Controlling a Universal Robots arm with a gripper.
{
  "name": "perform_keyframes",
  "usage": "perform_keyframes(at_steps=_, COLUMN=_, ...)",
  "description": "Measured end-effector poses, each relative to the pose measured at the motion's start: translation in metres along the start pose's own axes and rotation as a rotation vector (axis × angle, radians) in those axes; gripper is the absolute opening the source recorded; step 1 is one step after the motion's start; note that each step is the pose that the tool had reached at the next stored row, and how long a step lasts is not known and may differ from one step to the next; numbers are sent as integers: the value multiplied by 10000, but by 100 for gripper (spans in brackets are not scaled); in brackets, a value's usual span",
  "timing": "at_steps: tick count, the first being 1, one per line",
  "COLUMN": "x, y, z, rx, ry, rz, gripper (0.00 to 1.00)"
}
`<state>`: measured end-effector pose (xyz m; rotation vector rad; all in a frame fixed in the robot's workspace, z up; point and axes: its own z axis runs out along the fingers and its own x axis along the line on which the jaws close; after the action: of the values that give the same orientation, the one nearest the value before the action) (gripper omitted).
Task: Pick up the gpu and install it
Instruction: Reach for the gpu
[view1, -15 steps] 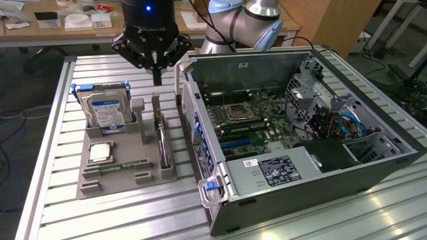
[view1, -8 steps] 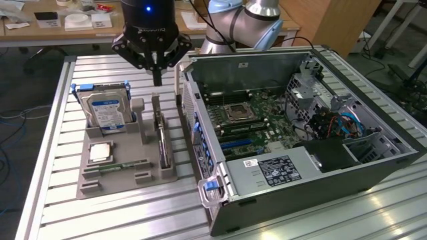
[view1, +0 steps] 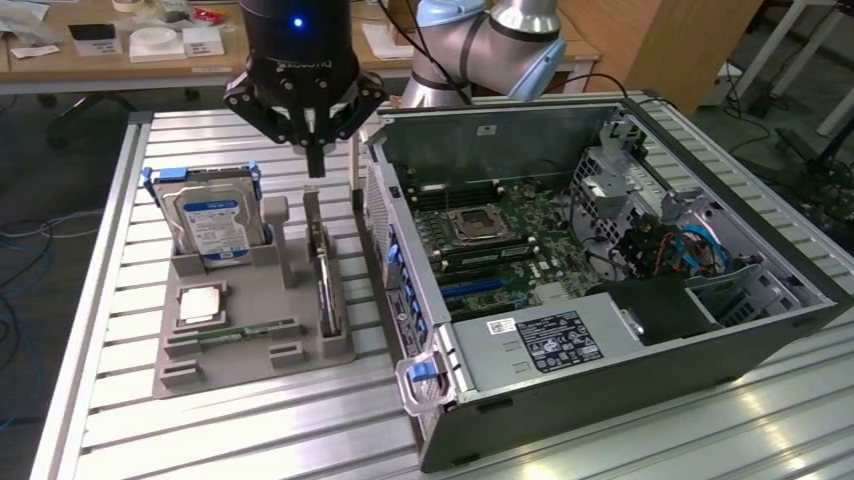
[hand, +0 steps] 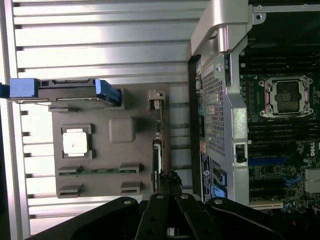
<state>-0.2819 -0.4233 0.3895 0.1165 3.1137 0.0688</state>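
Observation:
The gpu (view1: 324, 285) stands on edge in a slot at the right side of the grey holder (view1: 227, 365), a thin dark card seen edge-on. My gripper (view1: 315, 168) hangs just above the card's near half, its fingers pressed together and shut with nothing between them. A small gap shows between the fingertips and the card's top edge. In the wrist view the gpu (hand: 159, 150) runs as a thin strip along the holder (hand: 100, 150), and my gripper (hand: 170, 181) sits over its near end.
The open computer case (view1: 747, 330) lies to the exterior view's right of the holder, motherboard (view1: 521, 240) exposed with blue slots (view1: 474, 288). The holder also carries a hard drive (view1: 214, 225), a CPU (view1: 200, 300) and a RAM stick (view1: 247, 330). Slatted metal table (view1: 267, 430) underneath.

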Motion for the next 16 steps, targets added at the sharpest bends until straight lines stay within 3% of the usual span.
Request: perform_keyframes(at_steps=16, x=-14, y=-193, z=-8, rx=0, ry=-1, rz=0, gripper=11)
